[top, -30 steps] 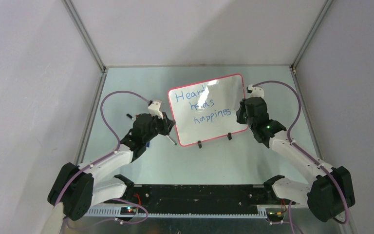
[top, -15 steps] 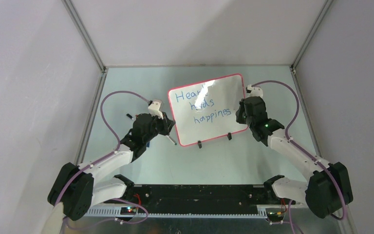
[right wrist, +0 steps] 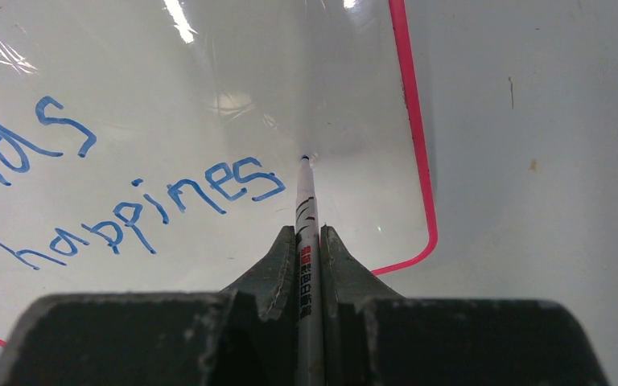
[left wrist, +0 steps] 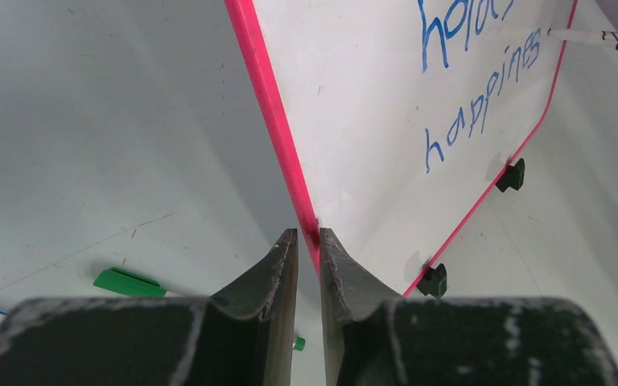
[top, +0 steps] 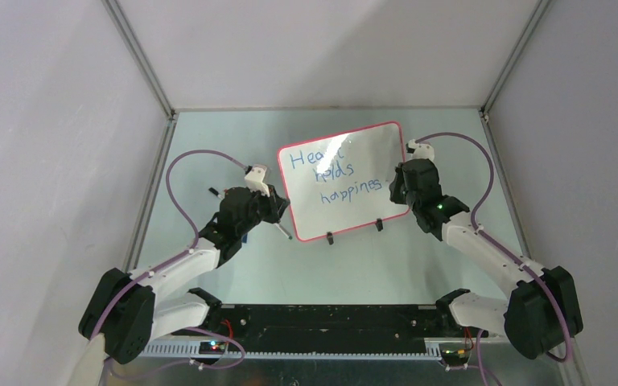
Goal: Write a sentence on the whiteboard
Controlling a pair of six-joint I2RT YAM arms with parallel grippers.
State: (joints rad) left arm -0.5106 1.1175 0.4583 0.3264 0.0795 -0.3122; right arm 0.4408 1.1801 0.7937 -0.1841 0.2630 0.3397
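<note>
Since the earlier overhead view, the right arm has drawn slightly leftward, bringing the right gripper (right wrist: 308,233) a little closer over the board. The left arm, board and lettering keep their places. The whiteboard (top: 374,157) stands tilted on its two black feet (left wrist: 433,281) at mid-table, between the arms.

The left gripper (left wrist: 308,240) is nearly closed, its jaws pinching the red frame (left wrist: 269,104) at the board's near left edge and steadying it. The right gripper is fully closed on a white marker (right wrist: 304,201), which points away from the wrist. Its tip lies at the board just right of the last letter, though actual contact cannot be confirmed.

The sentence (top: 334,170) runs in three blue lines, the first partly lost in glare, the others reading "holds" and "happines". A green marker (left wrist: 125,283) lies on the table (top: 209,153), left of the board.

Judgement: the last word lacks its closing letter, so the small shift probably sets the tip for that stroke, and the task is nearly complete.
</note>
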